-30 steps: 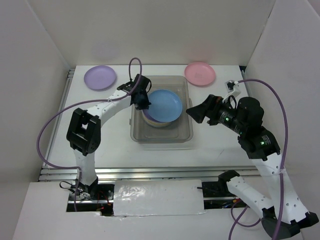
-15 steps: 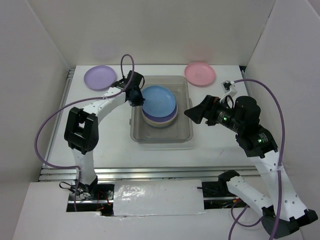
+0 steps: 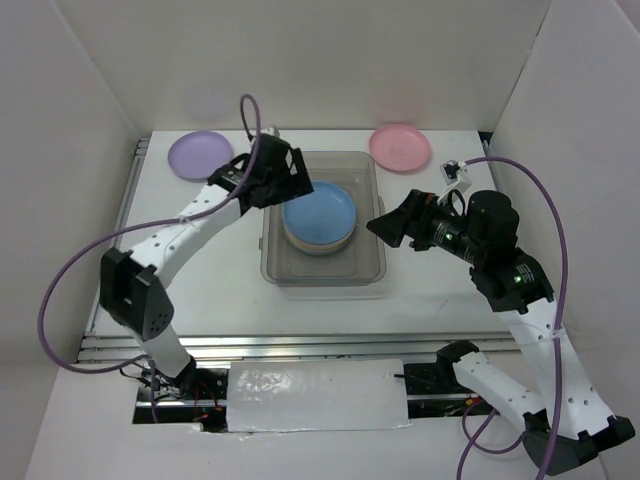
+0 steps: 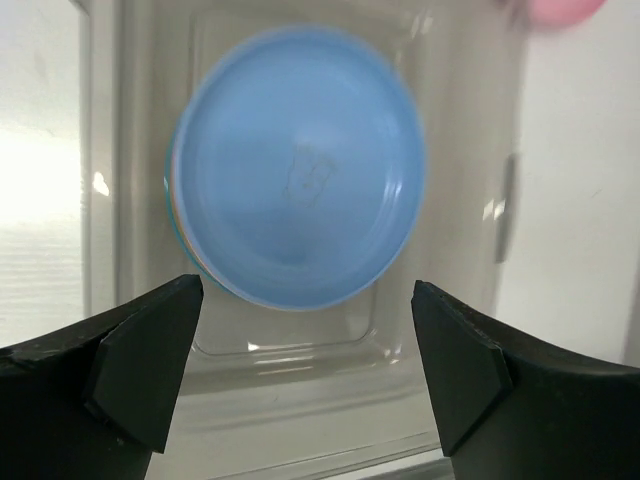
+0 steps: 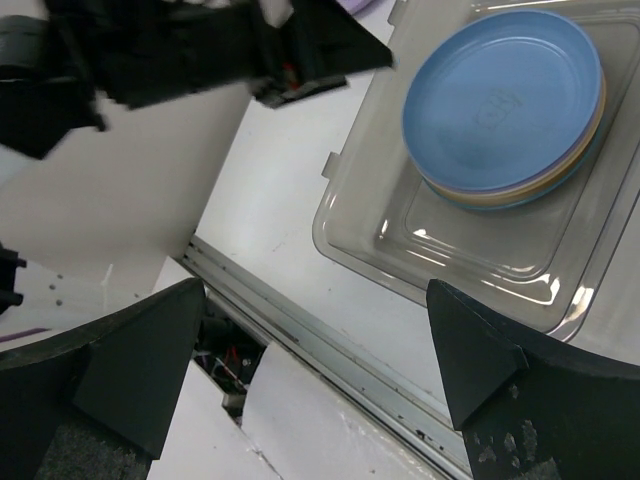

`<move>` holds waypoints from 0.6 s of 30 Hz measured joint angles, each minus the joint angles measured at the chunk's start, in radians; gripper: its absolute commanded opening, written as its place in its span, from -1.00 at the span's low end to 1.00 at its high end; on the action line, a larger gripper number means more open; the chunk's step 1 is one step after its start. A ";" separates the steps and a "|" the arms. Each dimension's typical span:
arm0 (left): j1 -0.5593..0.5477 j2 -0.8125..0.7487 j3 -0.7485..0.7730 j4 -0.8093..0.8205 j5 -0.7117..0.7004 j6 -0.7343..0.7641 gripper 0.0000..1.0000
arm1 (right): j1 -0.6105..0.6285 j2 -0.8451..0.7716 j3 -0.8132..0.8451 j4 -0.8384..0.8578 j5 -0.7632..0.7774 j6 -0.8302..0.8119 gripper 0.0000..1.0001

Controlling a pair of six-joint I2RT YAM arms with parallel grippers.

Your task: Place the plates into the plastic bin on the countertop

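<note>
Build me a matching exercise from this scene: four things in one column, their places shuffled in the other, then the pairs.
1 blue plate
2 pink plate
3 loose lilac plate
4 right claw

A far left corner of the countertop
B open, just right of the plastic bin
C on top, inside the plastic bin
D far side of the countertop, right of the bin

Pairs: 1-C, 2-D, 3-A, 4-B

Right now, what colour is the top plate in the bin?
The top plate is blue, clearest in the left wrist view.
</note>
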 measured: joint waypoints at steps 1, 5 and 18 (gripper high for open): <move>-0.001 -0.035 0.015 -0.009 -0.021 -0.002 0.99 | 0.000 0.002 0.000 0.001 0.000 0.000 1.00; 0.105 -0.169 0.026 -0.012 -0.048 -0.031 0.99 | 0.001 0.005 -0.001 0.004 -0.003 0.003 1.00; 0.776 0.061 -0.479 0.572 0.308 -0.279 0.99 | 0.003 -0.006 -0.183 0.228 -0.217 0.037 1.00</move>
